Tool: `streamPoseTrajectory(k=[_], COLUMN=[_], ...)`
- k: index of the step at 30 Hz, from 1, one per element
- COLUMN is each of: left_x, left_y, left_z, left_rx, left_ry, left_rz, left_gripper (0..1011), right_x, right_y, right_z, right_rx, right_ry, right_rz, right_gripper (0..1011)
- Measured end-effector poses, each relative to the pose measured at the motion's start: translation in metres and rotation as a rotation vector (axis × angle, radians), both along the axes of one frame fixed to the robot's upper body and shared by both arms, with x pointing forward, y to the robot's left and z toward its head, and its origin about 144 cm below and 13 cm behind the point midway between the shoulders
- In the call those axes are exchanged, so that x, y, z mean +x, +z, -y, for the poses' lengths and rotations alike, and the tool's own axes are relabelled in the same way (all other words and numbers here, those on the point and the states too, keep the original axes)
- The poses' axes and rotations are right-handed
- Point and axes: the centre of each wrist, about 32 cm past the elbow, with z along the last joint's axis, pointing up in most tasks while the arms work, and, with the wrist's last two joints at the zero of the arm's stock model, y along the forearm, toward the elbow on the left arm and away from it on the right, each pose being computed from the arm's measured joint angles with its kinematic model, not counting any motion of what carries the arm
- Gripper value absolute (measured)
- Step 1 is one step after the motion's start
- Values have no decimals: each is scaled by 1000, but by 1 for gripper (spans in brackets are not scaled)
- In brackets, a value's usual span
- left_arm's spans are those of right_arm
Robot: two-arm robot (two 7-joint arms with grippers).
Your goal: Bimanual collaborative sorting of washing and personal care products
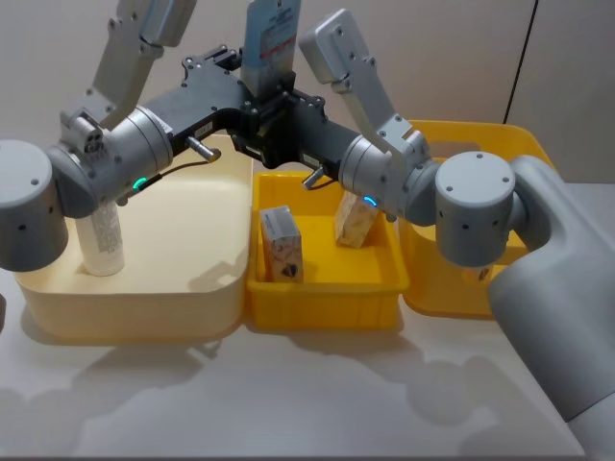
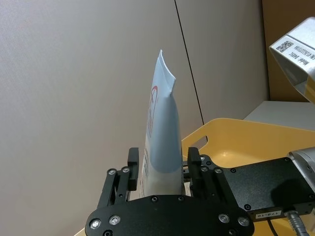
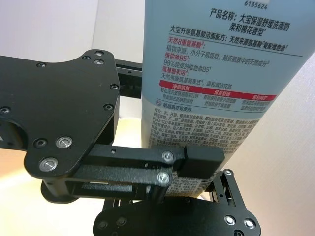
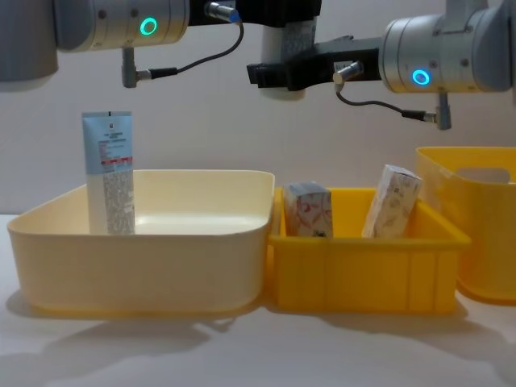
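Two light-blue squeeze tubes and two small floral cartons are in sight. One tube, the raised tube (image 1: 270,34), is held upright in the air above the seam between the cream bin (image 1: 183,288) and the small yellow bin (image 1: 322,288); both grippers meet at it. The left gripper (image 1: 252,94) reaches in from the left and the right gripper (image 1: 279,106) from the right, and the right one has its fingers closed against the tube's lower body while the left one's are open around it, as the left wrist view shows with a black finger (image 2: 133,162) to either side of the tube (image 2: 162,142). The standing tube (image 4: 109,173) rests upright inside the cream bin at its left side. The left carton (image 1: 282,245) stands in the small yellow bin, and the right carton (image 1: 356,223) leans tilted beside it, apart from it. A larger yellow bin (image 1: 480,134) sits to the right on the white worktop (image 1: 288,394).
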Motion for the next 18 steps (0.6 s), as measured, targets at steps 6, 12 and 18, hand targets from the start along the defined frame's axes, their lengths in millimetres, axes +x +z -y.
streamPoseTrajectory(k=[6, 12, 18], left_x=[0, 0, 0], left_y=[0, 0, 0], left_z=[0, 0, 0], left_rx=[0, 0, 0], left_ry=[0, 0, 0], left_rz=[0, 0, 0], left_gripper=[777, 930, 1003], right_x=[0, 0, 0], right_y=[0, 0, 0], right_z=[0, 0, 0], right_rx=[0, 0, 0], right_ry=[0, 0, -1], right_rz=[0, 0, 0], right_gripper=[665, 665, 663])
